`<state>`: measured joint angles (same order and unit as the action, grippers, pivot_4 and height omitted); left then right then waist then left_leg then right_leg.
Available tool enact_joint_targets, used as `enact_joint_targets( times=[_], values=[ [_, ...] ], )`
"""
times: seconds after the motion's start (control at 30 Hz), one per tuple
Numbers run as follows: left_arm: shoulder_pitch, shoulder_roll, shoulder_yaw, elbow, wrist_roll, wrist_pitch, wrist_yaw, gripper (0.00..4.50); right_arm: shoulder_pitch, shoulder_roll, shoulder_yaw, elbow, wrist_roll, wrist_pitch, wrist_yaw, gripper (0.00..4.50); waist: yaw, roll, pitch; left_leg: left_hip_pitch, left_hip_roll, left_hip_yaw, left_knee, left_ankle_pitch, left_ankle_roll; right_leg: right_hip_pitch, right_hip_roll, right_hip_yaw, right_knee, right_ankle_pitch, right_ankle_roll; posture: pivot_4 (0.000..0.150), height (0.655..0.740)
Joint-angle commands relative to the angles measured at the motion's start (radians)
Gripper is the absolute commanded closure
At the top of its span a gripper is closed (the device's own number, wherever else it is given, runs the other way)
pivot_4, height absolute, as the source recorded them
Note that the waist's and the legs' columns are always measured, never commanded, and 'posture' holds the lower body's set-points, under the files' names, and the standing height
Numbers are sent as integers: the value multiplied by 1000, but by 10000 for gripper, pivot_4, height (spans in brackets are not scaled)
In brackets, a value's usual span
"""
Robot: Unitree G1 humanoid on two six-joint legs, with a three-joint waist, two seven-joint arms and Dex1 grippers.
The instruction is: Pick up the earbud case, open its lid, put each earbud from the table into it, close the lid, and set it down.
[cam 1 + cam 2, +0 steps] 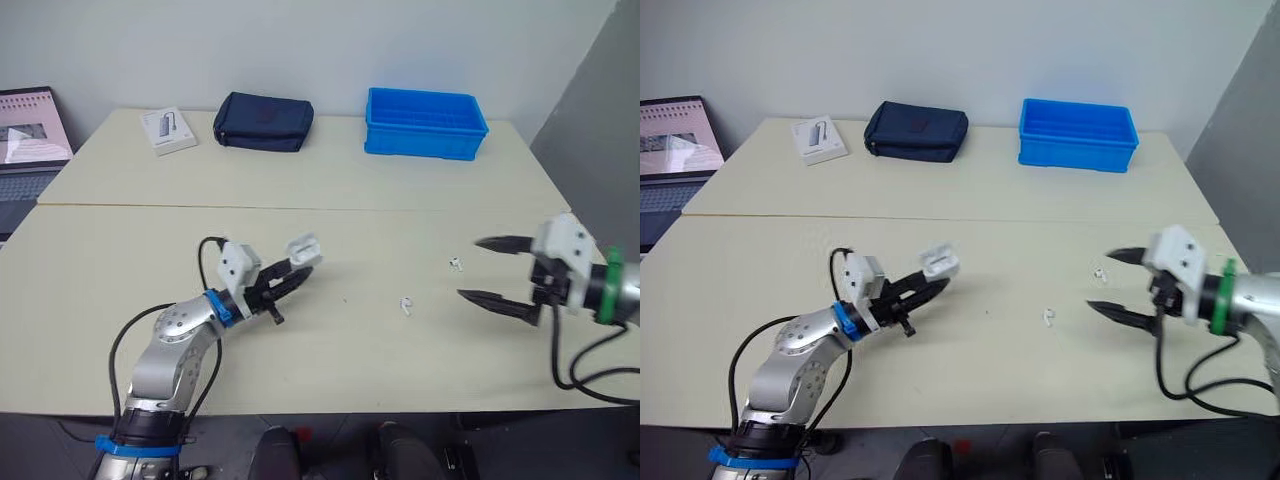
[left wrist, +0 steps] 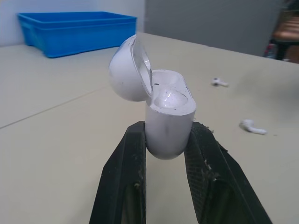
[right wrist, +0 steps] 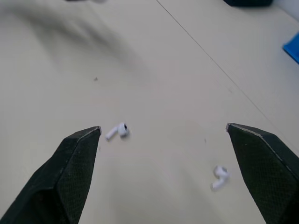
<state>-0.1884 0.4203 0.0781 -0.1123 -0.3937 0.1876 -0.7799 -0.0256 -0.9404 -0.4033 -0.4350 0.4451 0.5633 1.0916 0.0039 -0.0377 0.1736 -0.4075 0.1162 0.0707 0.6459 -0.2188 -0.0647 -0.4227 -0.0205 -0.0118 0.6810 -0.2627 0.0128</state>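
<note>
My left gripper [image 1: 296, 272] is shut on the white earbud case [image 2: 166, 114], held above the table with its lid [image 2: 127, 70] swung open; its sockets look empty. Two white earbuds lie loose on the table: one [image 1: 407, 305] near the middle front, the other [image 1: 455, 264] further right. My right gripper [image 1: 478, 268] hovers open just right of them, fingers spread wide. In the right wrist view both earbuds [image 3: 117, 131] [image 3: 219, 176] lie on the table between the spread fingertips.
A blue bin [image 1: 424, 123] stands at the back right and a dark blue pouch [image 1: 263, 121] at the back middle. A small white box [image 1: 168, 130] lies at the back left, beside a laptop [image 1: 28, 135] off the table's left edge.
</note>
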Motion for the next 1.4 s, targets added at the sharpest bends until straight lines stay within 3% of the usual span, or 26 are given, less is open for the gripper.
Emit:
enact_joint_targets(
  times=[0.03, 0.3, 0.6, 0.8, 1.03, 1.4],
  values=[
    [11, -15, 26, -50, -17, -9, 38, 37258, 87, -28, -118, -19, -2, -30, 25, 0, -2, 0, 0, 2, 0, 0, 0, 0, 0, 2, 0, 0, 0, 0, 0, 1500, 7218],
    [13, -9, 11, -82, -35, 14, 30, 37258, 267, -41, -259, -2, -26, -40, 34, 0, -6, 0, 0, 8, -2, 0, 0, 0, 0, 7, 0, 2, 0, 0, 0, 1500, 7218],
    [-3, -7, 5, -55, -20, 12, 34, 37258, 333, -16, -257, -62, -30, -50, 5, 0, -6, 0, 0, 8, -2, -1, -1, 0, 0, 7, 0, 2, -1, 0, 0, 1500, 7218],
    [6, -6, -1, -55, -14, 7, 29, 37258, 248, 100, -69, -197, -9, 28, -185, 0, -7, 0, 0, 8, -2, -3, -1, 0, 0, 7, 0, 1, -1, 0, -1, 1500, 7218],
    [6, -6, -16, -60, -15, 11, 21, 37258, 51, 319, 297, -241, -96, 199, -494, 0, -9, -1, 0, 7, -2, -3, -1, 0, 0, 6, 0, 2, -1, 0, -1, 1500, 7218],
    [2, 1, -26, -62, -16, 15, 18, 37258, -34, 563, 546, -69, -288, 138, -764, 0, -5, -1, -1, 1, -2, -4, -2, 0, 0, 2, 1, 1, -1, -1, -2, 1500, 7218]
  ],
)
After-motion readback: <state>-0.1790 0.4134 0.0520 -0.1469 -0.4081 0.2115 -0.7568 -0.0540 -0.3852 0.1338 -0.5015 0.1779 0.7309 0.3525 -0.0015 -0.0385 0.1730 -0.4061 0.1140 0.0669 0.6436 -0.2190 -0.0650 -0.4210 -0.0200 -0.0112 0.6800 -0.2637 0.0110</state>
